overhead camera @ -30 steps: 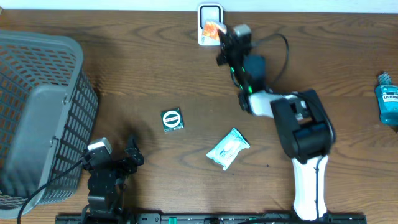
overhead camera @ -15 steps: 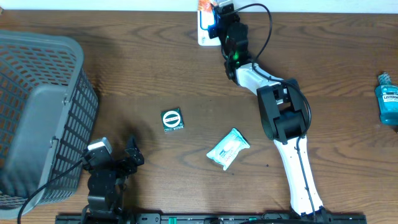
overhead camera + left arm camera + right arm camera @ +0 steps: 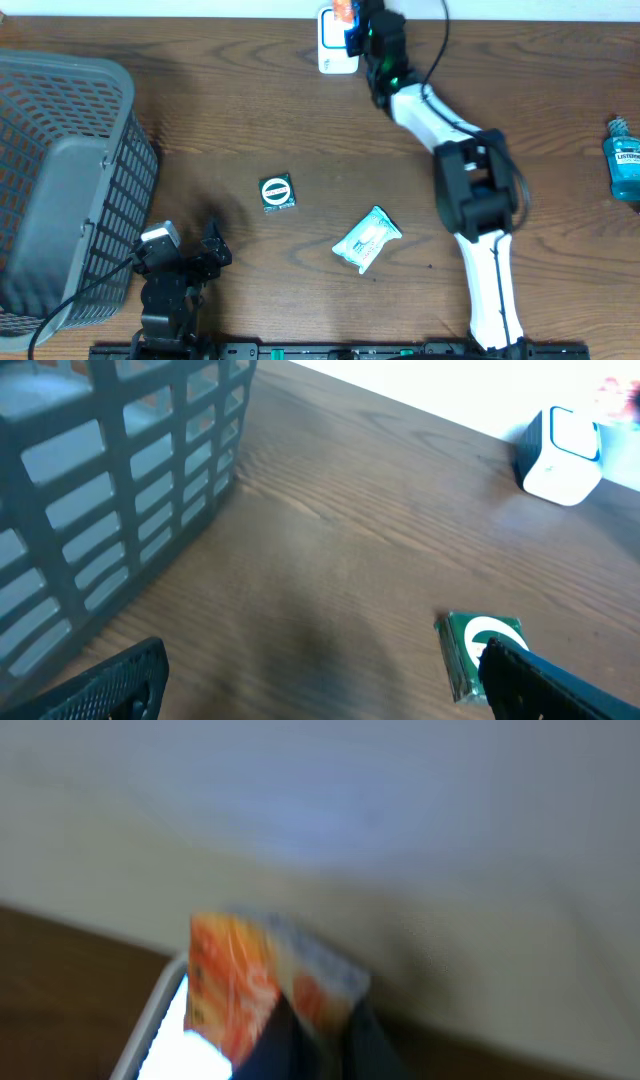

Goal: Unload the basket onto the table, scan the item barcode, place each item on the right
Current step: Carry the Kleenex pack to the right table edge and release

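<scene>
The orange packet (image 3: 344, 12) is at the very top of the overhead frame, near the middle. The right pincer (image 3: 358, 25) is squeezed shut on it. In the right wrist view the packet (image 3: 240, 985) is blurry. It hangs just above and a bit to the right of the white scanner (image 3: 165, 1040), which glows at the bottom left of that frame. From above, the scanner (image 3: 335, 55) sits right below the packet.

I think the job is in the middle. The packet is picked up and brought to the scanner. What is left is to carry it away and let it go. I cannot see the barcode, and I cannot tell if the scanner has read it.

Two more things lie on the wooden table (image 3: 230, 110). A small green square pack (image 3: 277, 192) is near the middle, and a white and blue pouch (image 3: 367, 238) is lower and to the right of it. I guess they wait their turn. A blue mouthwash bottle (image 3: 622, 160) lies at the far right edge.

The big gray basket (image 3: 60, 180) fills the left side. I can see nothing lying inside it.

The left pincer (image 3: 200, 252) sits at the bottom left, near the basket. Its fingers are spread wide apart and have hold of nothing.
</scene>
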`<action>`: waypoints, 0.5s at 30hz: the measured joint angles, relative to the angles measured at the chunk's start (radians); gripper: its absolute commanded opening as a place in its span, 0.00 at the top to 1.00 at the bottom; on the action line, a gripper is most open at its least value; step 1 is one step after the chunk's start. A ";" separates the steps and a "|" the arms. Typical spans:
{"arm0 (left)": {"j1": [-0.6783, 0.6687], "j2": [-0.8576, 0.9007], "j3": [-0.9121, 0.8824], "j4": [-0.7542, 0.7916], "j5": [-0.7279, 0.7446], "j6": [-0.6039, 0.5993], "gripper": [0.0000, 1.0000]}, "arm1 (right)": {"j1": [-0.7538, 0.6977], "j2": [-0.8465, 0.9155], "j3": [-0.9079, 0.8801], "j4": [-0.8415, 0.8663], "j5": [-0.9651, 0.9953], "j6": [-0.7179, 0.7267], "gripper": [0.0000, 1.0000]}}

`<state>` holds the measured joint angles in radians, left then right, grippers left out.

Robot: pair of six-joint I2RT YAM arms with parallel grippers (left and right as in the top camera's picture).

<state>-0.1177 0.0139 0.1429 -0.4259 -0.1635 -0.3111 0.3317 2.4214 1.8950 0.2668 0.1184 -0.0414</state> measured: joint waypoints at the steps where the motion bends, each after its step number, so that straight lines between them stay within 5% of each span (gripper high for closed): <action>1: 0.000 0.000 0.000 0.001 0.000 0.000 0.02 | -0.005 -0.042 0.001 -0.089 0.032 -0.001 0.99; 11: 0.000 0.000 0.000 0.000 0.000 0.000 0.02 | -0.171 -0.315 0.033 -0.890 0.466 -0.011 0.99; 15: 0.000 0.000 0.000 0.001 0.000 0.000 0.02 | -0.291 -0.278 -0.046 -1.005 0.525 0.093 0.99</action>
<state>-0.1177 0.0139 0.1429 -0.4252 -0.1638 -0.3107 0.0402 2.1429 1.8492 -0.7380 0.6437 0.0517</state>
